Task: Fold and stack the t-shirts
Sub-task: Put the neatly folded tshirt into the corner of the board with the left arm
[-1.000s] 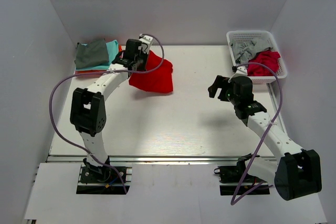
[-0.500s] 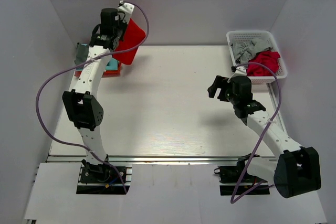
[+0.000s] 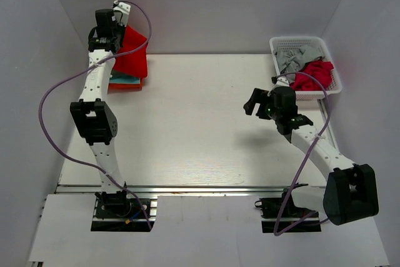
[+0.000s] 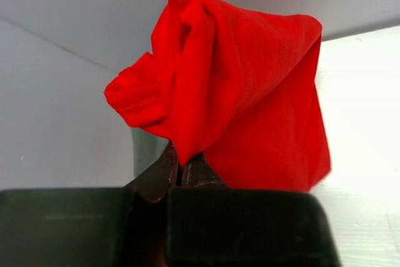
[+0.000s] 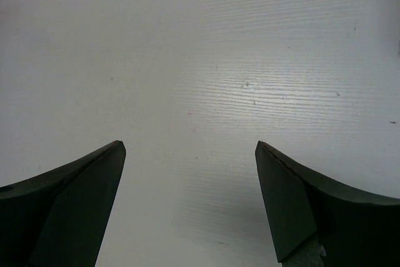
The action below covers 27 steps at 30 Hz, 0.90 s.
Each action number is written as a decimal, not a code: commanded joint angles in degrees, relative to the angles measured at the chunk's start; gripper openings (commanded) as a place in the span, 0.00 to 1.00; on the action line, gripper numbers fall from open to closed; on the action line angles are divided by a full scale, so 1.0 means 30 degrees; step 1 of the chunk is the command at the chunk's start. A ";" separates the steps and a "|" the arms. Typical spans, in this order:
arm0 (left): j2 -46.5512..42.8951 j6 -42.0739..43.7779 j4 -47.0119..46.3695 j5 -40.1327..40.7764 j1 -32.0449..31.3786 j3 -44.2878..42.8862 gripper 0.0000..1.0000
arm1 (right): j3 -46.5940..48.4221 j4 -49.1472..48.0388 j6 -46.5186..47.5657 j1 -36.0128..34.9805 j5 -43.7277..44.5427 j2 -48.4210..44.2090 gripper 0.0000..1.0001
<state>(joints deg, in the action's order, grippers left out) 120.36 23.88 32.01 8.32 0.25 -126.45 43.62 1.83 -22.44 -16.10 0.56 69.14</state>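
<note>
Top external, far-left corner: hoisting a red shirt (image 3: 131, 54) high in the left gripper (image 3: 119, 29), over the stack (image 3: 125, 82) of teal and orange cloth lying by the far wall (image 3: 206, 17). Left wrist, close up: pinching a bunched fold of that shirt between dark fingers (image 4: 159, 176) pressed tight together, with the rest billowing beyond the tips and draping down, long axis roughly vertical. Hanging low enough to overlap the stack as seen from above; touching it or not, impossible to tell.

Across the table (image 3: 200, 136), mid-right: hovering with nothing held, the right gripper (image 3: 253, 103), fingers spread wide over the white tabletop in the right wrist view. Just beyond it, at the far right, a white basket (image 3: 278, 45) holding a grey shirt (image 3: 292, 59) and a crimson shirt (image 3: 315, 73), neither folded.

Judged from this: placing step in hand, with the stack lying below the pinch, so probably a straight descent and release by the left arm, by far the nearer one. Basket within closer reach of the right arm for the next shirt.
</note>
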 commanded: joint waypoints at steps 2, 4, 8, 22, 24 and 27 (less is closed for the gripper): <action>-0.0159 -0.1043 -0.1148 -0.0660 0.1291 -0.1265 0.00 | 0.1310 -0.0111 -0.0343 -0.0054 -0.0946 0.0826 0.90; 0.0309 -0.1278 -0.1380 -0.0924 0.1701 -0.1267 0.00 | 0.1601 -0.0052 -0.0373 -0.0054 -0.1152 0.1150 0.90; 0.1393 -0.1456 -0.1558 -0.1132 0.2786 -0.1618 0.00 | 0.1721 -0.0110 -0.0402 -0.0083 -0.1416 0.1619 0.90; 0.4442 -0.3939 -0.3871 0.2118 0.4369 -0.2470 1.00 | 0.3010 0.0183 -0.0051 -0.0025 -0.2117 0.3668 0.90; 0.4210 -0.4732 -0.4107 0.2439 0.4369 -0.2292 1.00 | 0.3069 0.0271 0.0008 -0.0112 -0.2294 0.3846 0.90; 0.3771 -0.6140 -0.4107 0.2792 0.4369 -0.2116 1.00 | 0.2953 0.0183 0.0066 -0.0055 -0.2530 0.3876 0.90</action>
<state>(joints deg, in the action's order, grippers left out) 135.96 10.85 22.52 13.50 13.41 -131.74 50.48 3.05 -23.29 -16.14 -5.54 81.08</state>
